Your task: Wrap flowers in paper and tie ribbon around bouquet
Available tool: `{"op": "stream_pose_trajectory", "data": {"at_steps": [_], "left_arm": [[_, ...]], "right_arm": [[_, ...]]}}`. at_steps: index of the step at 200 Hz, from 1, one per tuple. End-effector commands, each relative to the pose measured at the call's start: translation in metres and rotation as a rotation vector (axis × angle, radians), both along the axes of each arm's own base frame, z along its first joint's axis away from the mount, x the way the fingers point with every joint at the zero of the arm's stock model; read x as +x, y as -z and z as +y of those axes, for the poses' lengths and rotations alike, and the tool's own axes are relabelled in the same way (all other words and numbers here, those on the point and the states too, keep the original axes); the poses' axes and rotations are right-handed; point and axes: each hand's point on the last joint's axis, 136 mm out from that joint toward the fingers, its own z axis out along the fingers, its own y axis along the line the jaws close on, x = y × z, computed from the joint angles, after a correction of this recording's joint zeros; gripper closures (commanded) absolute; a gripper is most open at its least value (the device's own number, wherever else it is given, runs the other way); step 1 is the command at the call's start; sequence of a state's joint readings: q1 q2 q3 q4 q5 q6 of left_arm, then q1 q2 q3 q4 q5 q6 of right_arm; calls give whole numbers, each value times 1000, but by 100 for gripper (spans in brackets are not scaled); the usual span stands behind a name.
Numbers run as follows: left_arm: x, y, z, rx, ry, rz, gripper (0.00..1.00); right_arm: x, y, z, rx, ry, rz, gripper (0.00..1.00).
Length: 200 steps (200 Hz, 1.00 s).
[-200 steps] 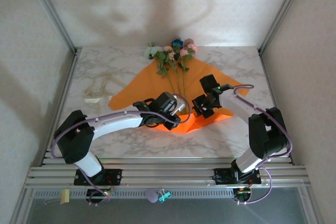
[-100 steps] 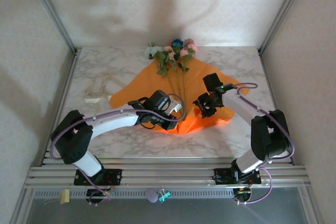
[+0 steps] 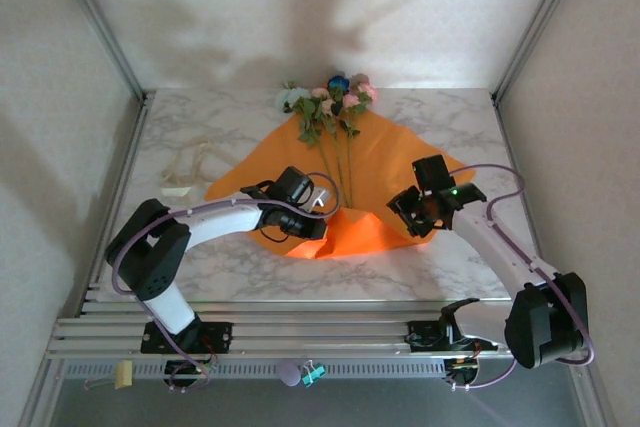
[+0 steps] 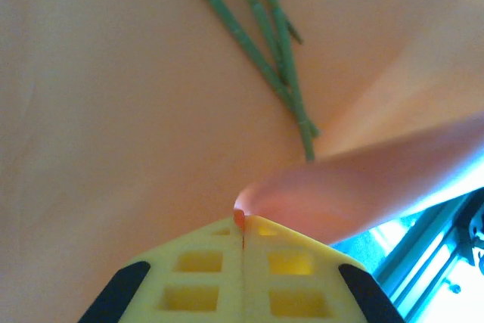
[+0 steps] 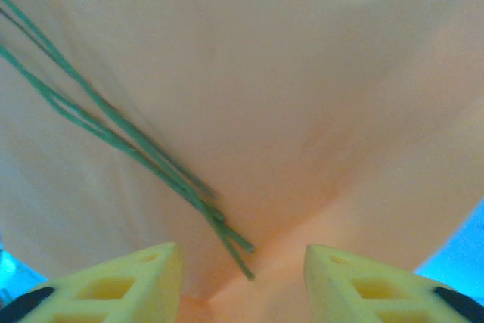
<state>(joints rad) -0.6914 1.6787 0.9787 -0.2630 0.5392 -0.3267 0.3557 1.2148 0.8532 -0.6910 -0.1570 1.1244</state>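
right jaws have backed off toward the right corner of the paper (image 3: pixel 390 152), gaping and empty. left jaws have just pinched shut on its near fold, lifting it over the stem ends of the flowers (image 3: pixel 330 107) lying along its middle, probably starting the wrap.

Paper (image 3: pixel 385 152) covers mid-desk, its near edge humped up. Flowers (image 3: pixel 335 97) lie along its centre, blooms at the far side. Left arm (image 3: pixel 215 219) and right arm (image 3: pixel 500 242) flank the hump. Ribbon (image 3: pixel 177 188) loose at left. Bare desk (image 3: pixel 470 122): far right, near strip.
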Motion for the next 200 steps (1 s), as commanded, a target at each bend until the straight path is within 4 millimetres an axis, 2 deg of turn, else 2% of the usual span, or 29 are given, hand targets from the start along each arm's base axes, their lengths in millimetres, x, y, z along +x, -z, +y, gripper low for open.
{"op": "stream_pose_trajectory", "data": {"at_steps": [1,31,60,85,103,138,185,200], "left_arm": [[-3,8,7,6,-51,54,100],[-2,13,7,-5,-89,78,100],[4,17,4,-7,-117,86,100],[9,23,7,33,-134,85,100],[11,24,8,44,-143,81,100],[13,25,12,58,-163,75,100],[16,26,15,74,-183,68,100],[18,25,17,85,-199,62,100]], "right_arm": [[-11,14,-3,-2,-13,23,56],[-16,9,-6,-9,-25,-9,59],[-33,7,-17,-47,-28,1,61],[-37,-14,-25,-64,-42,-90,62],[-42,-15,-14,-19,-89,-102,66],[-48,15,28,96,-187,-32,70],[-16,29,49,114,-166,-33,73],[-13,39,53,119,-155,5,76]]}}
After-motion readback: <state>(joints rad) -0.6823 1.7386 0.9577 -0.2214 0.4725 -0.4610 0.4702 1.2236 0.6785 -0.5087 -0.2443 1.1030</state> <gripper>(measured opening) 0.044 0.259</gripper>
